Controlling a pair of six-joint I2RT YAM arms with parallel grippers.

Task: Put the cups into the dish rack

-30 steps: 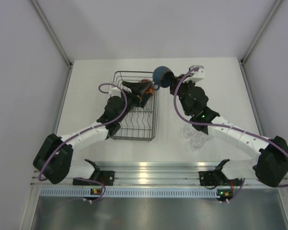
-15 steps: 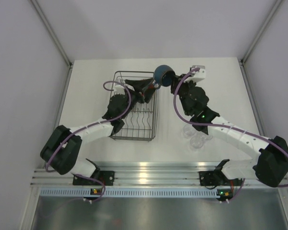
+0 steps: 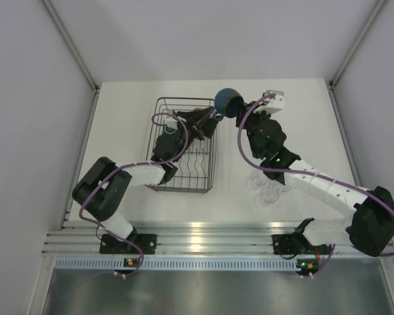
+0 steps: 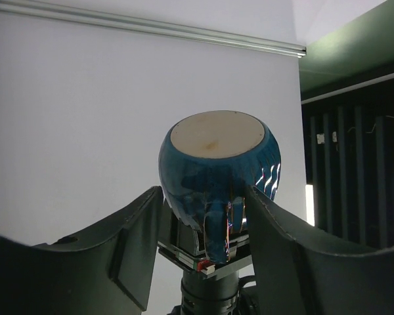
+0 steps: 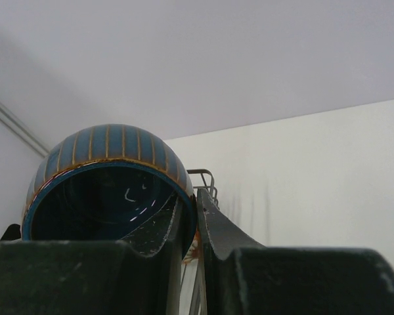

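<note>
The small dark-blue cup [image 3: 228, 103] hangs in the air just past the far right corner of the dish rack [image 3: 159, 131]. My right gripper [image 3: 240, 109] is shut on its rim [image 5: 184, 197], one finger inside the cup and one outside. In the left wrist view the cup [image 4: 217, 157] shows its tan base, handle toward the camera. My left gripper [image 4: 205, 197] stands with a finger on each side of the handle and lower body, jaws still apart. Whether the fingers [image 4: 134, 223] touch the cup I cannot tell.
Clear glasses [image 3: 266, 187] stand on the table under my right forearm. My left arm reaches over the rack, hiding most of its far end. The rack's corner wire [image 5: 207, 176] shows just behind the right fingers, with a red-patterned bit [image 5: 196, 251] below.
My left arm has swung right and forward over the rack, bringing its gripper around the blue cup, and its jaws have narrowed. The right gripper has hardly moved the cup, still holding it.
</note>
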